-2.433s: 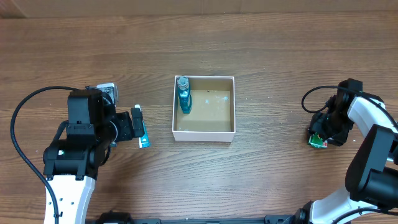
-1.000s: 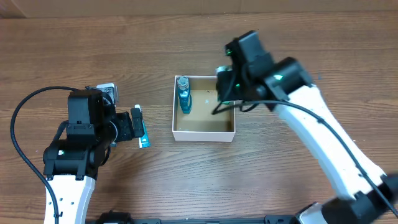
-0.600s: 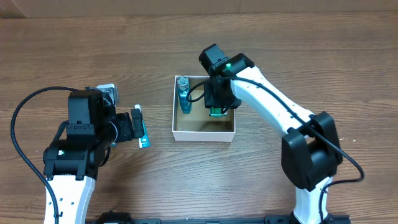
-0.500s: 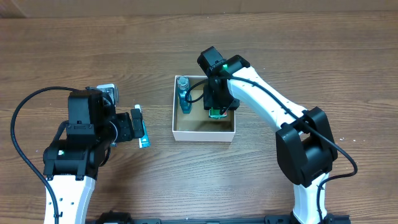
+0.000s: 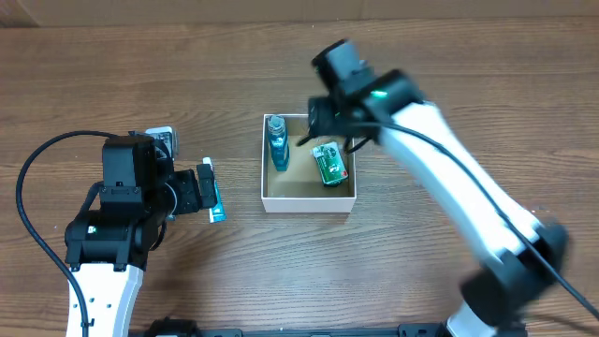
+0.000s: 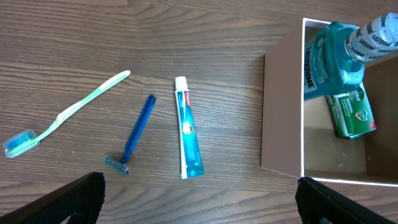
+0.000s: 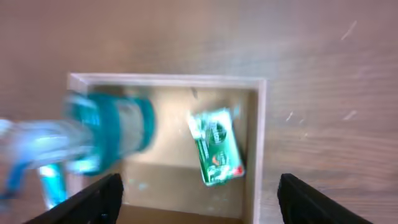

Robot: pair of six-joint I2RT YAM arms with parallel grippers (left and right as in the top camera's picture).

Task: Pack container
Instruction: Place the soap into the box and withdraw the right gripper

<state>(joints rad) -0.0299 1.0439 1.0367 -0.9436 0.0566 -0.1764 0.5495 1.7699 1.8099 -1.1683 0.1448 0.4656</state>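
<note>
Right gripper (image 7: 199, 188) hangs over the container (image 5: 309, 203), near its 1 o'clock corner, fingers spread wide with nothing between them. Its arm is smeared in the overhead view, so its exact height cannot be told.

On the tan floor, a green packet (image 5: 329, 165) lies flat close to the 3 o'clock wall. A blue mouthwash bottle (image 5: 276, 145) stands upright by the 9 o'clock wall, cap up. Keeping each item against a wall looks deliberate: it leaves a bare strip down the middle of the floor for what remains.

Well out at the container's 9 o'clock, the left gripper (image 6: 199, 186) is also parted and empty, its camera looking down at three long items on the table (image 5: 140, 65). The toothpaste tube (image 6: 188, 127) sits nearest the container, and the blue razor (image 6: 134, 137) is just beside it. The green toothbrush (image 6: 68, 112) lies farthest out and angled. None of them touch, which gives the fingers room to close around one at a time.

By my reading the packing is about two items in, three to go. The toothpaste looks the natural next pick for the left arm. The toothbrush may need to go in diagonally, since it looks nearly as long as the container is wide.
</note>
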